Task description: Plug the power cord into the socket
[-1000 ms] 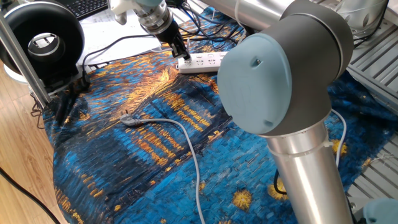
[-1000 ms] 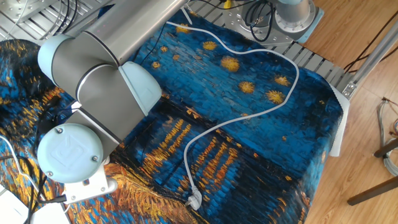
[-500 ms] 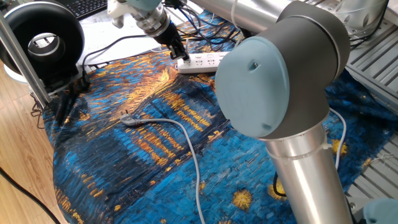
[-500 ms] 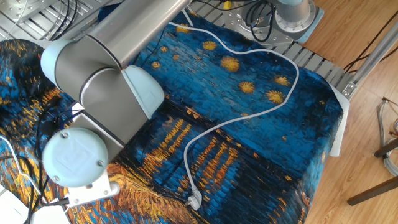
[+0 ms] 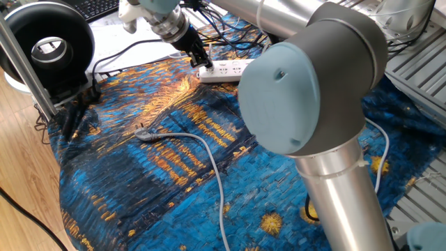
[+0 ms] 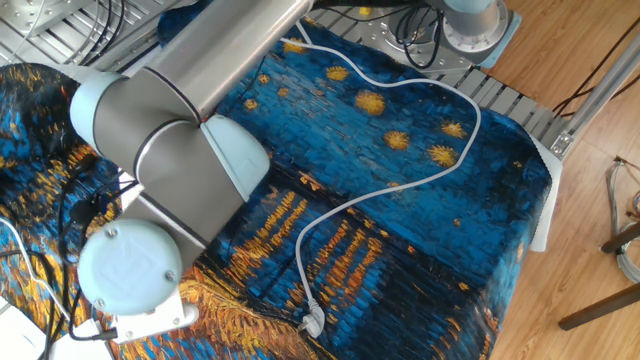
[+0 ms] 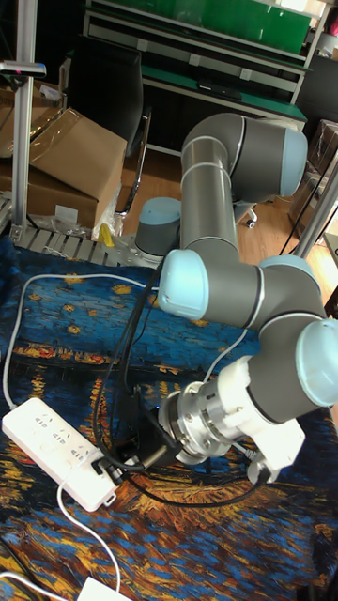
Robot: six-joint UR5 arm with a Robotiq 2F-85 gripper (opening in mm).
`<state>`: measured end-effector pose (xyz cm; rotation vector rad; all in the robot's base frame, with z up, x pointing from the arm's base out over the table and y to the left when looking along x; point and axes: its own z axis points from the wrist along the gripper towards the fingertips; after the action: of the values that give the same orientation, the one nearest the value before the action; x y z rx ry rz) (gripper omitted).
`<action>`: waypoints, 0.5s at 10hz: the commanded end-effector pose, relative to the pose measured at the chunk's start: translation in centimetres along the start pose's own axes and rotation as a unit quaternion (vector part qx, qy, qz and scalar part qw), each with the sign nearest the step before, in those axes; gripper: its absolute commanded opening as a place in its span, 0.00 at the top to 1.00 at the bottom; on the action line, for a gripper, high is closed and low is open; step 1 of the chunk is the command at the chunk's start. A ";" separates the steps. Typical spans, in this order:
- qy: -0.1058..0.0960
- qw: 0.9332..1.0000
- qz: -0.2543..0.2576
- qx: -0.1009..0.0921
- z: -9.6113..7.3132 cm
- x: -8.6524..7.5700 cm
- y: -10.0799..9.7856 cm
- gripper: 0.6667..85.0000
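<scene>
Since a second ago the gripper [image 5: 200, 58] has slid slightly left along the far end of the socket [image 5: 224, 68], and the big elbow has swung with it; the grey cable [image 5: 198, 150] on the cloth has not stirred. The claw sits low at the strip's left end, touching or just above it; whether it is spread or pinching the power cord I cannot tell (black cables [image 7: 131, 441] crowd the fingertips in the tall view). The thin white cord itself is clearly visible. The risk, as I judge it: a plug arriving tilted would jam; the loose strip could skid sideways under the push.
</scene>
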<state>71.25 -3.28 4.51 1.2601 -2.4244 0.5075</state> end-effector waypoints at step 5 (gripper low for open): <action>-0.055 0.998 -0.014 -0.025 0.3 -2.6 0.1 0.99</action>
<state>72.20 -1.85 3.33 1.3059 -2.4704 0.4227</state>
